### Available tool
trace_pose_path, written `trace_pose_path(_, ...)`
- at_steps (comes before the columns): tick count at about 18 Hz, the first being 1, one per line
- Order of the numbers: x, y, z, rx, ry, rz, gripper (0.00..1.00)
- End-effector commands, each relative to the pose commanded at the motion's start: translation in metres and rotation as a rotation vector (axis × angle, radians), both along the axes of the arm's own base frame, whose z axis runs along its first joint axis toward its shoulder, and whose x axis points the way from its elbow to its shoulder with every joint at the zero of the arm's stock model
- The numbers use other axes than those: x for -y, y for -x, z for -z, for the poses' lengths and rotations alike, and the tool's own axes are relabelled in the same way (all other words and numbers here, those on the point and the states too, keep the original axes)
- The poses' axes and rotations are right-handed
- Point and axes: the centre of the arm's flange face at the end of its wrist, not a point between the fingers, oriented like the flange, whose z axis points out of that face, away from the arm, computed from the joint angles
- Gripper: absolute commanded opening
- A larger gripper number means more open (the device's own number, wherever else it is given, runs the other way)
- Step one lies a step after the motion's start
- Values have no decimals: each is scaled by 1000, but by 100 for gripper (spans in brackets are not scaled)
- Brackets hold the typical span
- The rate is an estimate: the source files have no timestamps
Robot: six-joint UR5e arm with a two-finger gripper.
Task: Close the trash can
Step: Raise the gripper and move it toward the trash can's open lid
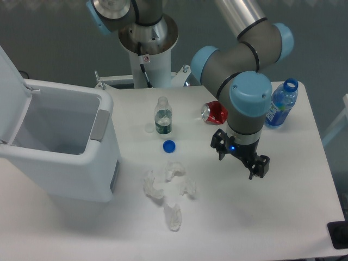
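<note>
Trash can [60, 157] with lid [12, 89] raised; gripper [240, 156] well to its right, jaws fully open.

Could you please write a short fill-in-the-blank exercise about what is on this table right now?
1. The lid of the trash can stands ____.
2. The loose bottle cap on the table is ____ in colour.
3. The red can lies on its ____.
4. The gripper holds ____.

Missing words: open; blue; side; nothing
</note>
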Motion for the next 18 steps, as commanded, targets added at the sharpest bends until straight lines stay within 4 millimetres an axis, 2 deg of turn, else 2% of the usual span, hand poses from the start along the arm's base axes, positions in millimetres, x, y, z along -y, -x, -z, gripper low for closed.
trace_pose_path(6,-2,-3,4,6,-4,-2,100)
trace_pose_path(10,0,-10,18,-26,-38,-31,100)
trace_pose_path(14,1,-11,9,-30,-58,-133,100)
trace_pose_path(18,5,-21,-18,-23,-128,-207,100)
